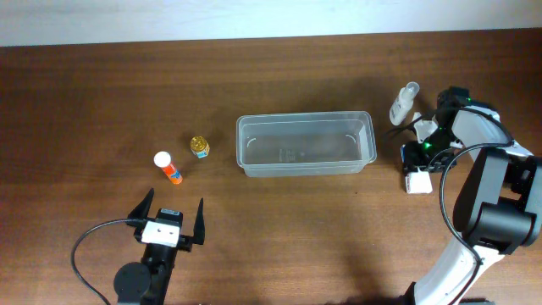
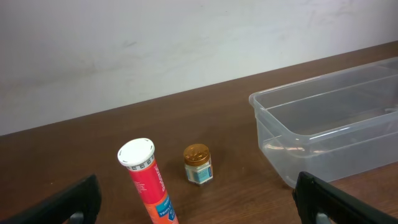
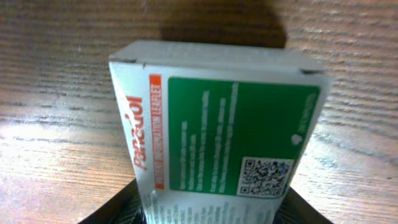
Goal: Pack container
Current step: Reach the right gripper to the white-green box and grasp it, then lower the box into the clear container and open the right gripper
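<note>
The clear plastic container (image 1: 247, 161) stands open at the table's middle; it shows at the right of the left wrist view (image 2: 271, 130) and looks empty. My right gripper (image 1: 418, 163) is to the right of the container, shut on a white and green medicine box (image 1: 417, 182) that sits low over the table. The box fills the right wrist view (image 3: 217, 137), held between the jaws (image 3: 211, 208). My left gripper (image 1: 169, 222) is open and empty near the front left; its fingers frame the left wrist view (image 2: 202, 211).
An orange tube with a white cap (image 1: 168, 169) (image 2: 148, 180) stands ahead of the left gripper. A small jar with a gold lid (image 1: 200, 146) (image 2: 198, 164) stands between the tube and the container. A small white bottle (image 1: 405, 103) stands behind the right gripper.
</note>
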